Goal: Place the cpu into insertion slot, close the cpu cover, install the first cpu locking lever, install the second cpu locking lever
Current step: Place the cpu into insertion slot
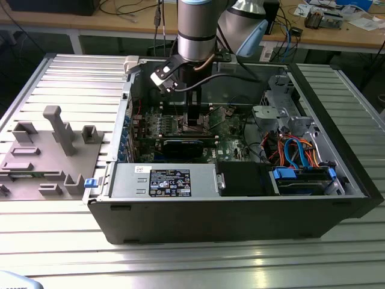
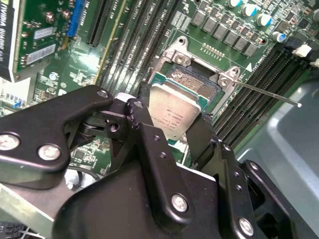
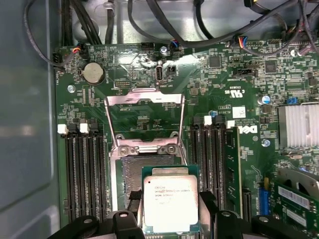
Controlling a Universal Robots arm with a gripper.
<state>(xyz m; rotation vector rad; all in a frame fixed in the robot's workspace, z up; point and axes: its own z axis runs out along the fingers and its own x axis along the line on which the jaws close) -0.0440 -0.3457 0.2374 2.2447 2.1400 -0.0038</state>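
The arm (image 1: 195, 36) is reaching down into the open computer case (image 1: 240, 211), toward the far middle of the board as the exterior view shows it; the gripper (image 2: 172, 119) is clamping the cpu (image 2: 174, 112) by two opposite edges, so the silver top is facing up and the contact side is facing the board; gripping the edges looks meant to leave the underside free for seating. In the first wrist view the cpu (image 3: 171, 201) is hanging partly over one edge of the insertion slot (image 3: 144, 172), not yet seated by my reading, since much of the dark socket is showing beyond it. The cpu cover (image 3: 144, 98) is lying swung open on the far side of the slot, giving the chip a clear way in. A thin locking lever (image 2: 264, 92) is sticking out beside the socket, released and not holding anything down. Memory slots (image 3: 82, 169) are flanking the socket on both sides, leaving the fingers little room.
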